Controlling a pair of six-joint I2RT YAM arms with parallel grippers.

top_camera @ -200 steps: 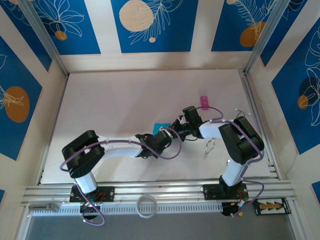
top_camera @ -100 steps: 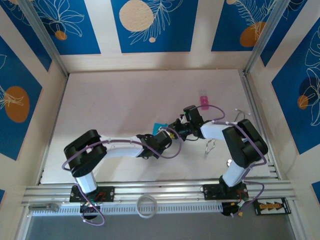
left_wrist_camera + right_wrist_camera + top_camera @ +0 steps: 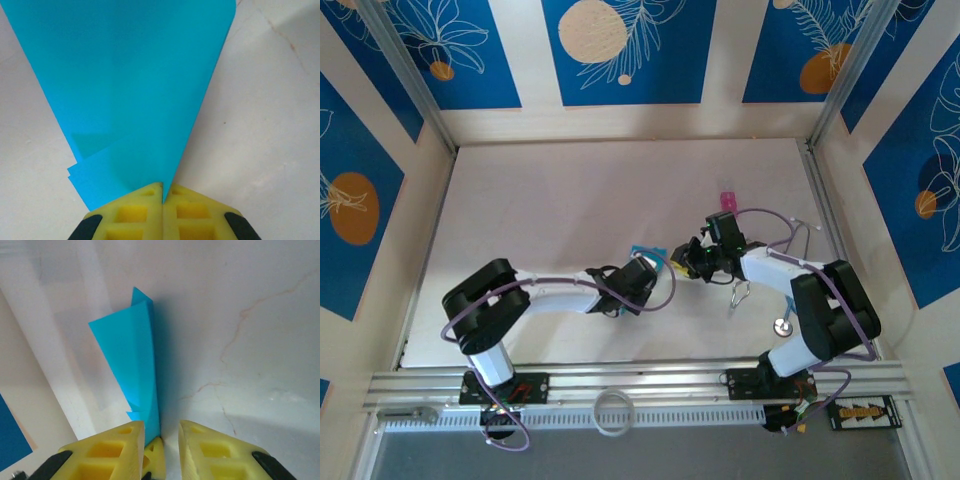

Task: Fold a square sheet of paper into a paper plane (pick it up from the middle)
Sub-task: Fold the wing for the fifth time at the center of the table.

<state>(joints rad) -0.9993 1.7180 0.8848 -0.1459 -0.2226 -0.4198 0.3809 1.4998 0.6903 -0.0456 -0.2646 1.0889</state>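
The sheet of paper [image 3: 135, 90], cyan-blue and creased into a tapering, layered shape, is at about the middle of the tabletop [image 3: 550, 200]; its narrow end runs down into the left fingers [image 3: 162, 192], which are pressed together on it with no gap between the yellow tips; from that pinch the paper fans out wide, away from the wrist, and a second layer peeks out along its left edge. In the right wrist view the same paper stands on edge, rising from the left fingers, beyond the right fingers [image 3: 136, 435]; these are parted, with a clear gap between them, and hold nothing; the paper's lower end is seen through that gap, closer to the left-hand tip. From above, the two sets of fingers are apart, the right ones to the right of the paper; a small pink object [image 3: 727, 200] lies well apart, toward the far right corner of the tabletop.
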